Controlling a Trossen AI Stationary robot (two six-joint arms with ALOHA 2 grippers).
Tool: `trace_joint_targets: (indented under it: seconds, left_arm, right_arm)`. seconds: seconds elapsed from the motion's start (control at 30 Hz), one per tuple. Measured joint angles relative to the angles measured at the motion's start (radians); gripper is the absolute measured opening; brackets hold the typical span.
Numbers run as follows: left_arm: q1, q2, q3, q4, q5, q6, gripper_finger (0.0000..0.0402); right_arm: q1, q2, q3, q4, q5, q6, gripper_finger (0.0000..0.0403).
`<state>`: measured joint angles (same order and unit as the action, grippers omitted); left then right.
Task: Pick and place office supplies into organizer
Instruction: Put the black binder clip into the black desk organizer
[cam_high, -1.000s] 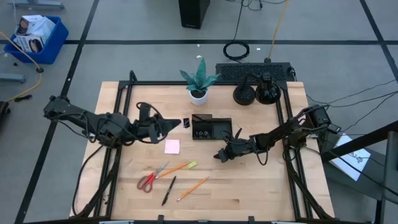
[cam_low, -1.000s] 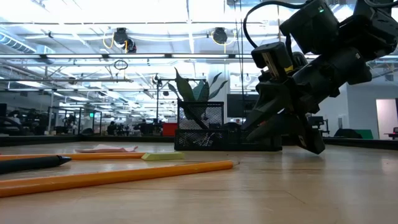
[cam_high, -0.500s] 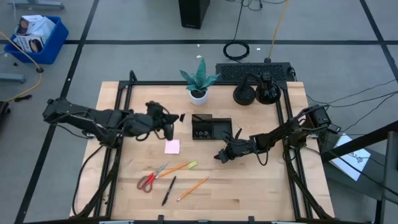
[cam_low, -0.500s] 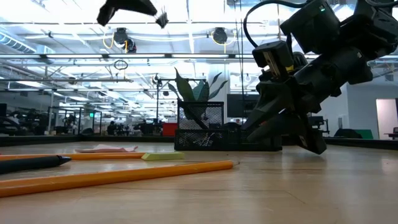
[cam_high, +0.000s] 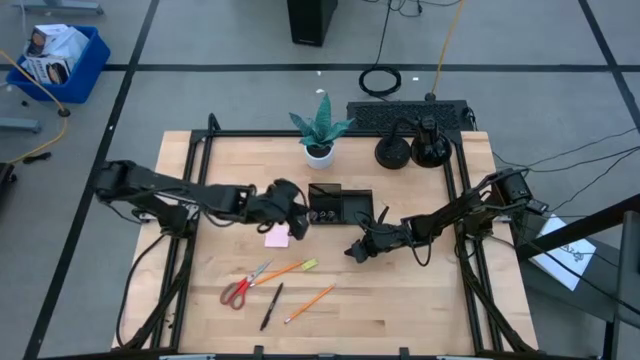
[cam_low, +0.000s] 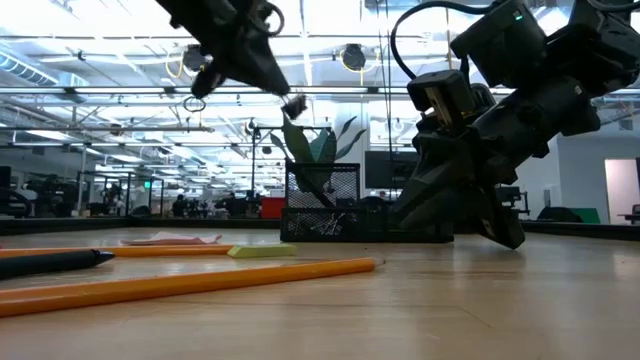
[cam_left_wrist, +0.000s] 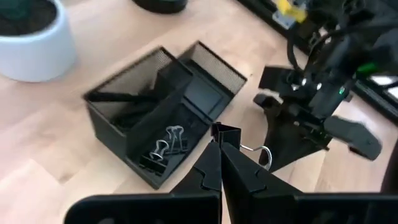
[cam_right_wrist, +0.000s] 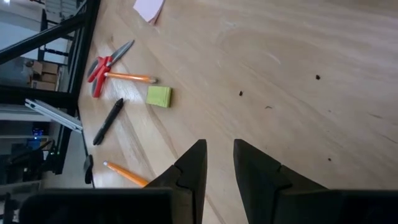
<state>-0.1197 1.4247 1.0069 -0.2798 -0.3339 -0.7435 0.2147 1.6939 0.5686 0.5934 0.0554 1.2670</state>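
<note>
The left gripper (cam_left_wrist: 219, 149) is closed on a small black binder clip (cam_left_wrist: 227, 135) and hangs in the air just beside the near-left edge of the organizer (cam_high: 340, 206), where two more clips (cam_left_wrist: 166, 144) lie in one compartment. The right gripper (cam_high: 352, 250) rests low near the table (cam_high: 420, 300), its fingers a little apart and holding nothing. Still on the table lie the pink sticky-note pad (cam_high: 277, 236), scissors (cam_high: 243, 286), a small yellow-green block (cam_high: 309, 265), a pen (cam_high: 271, 306) and a pencil (cam_high: 310, 303).

Open lab hall — taped floor (cam_high: 200, 66), ceiling lamps (cam_low: 350, 55), workstations.
</note>
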Motion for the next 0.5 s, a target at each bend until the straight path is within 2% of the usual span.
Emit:
trace_joint_targets:
  seconds: [0.3,0.5]
  left_arm:
    - [0.032,0.161,0.0,0.058,0.044,-0.022,0.0]
    - [0.079,0.224,0.0,0.099,0.058,0.002,0.0]
  right_arm:
    - [0.003,0.0,0.0,-0.001,-0.003,-0.024,0.0075]
    - [0.009,0.0,0.0,-0.005,-0.005,-0.026,0.0075]
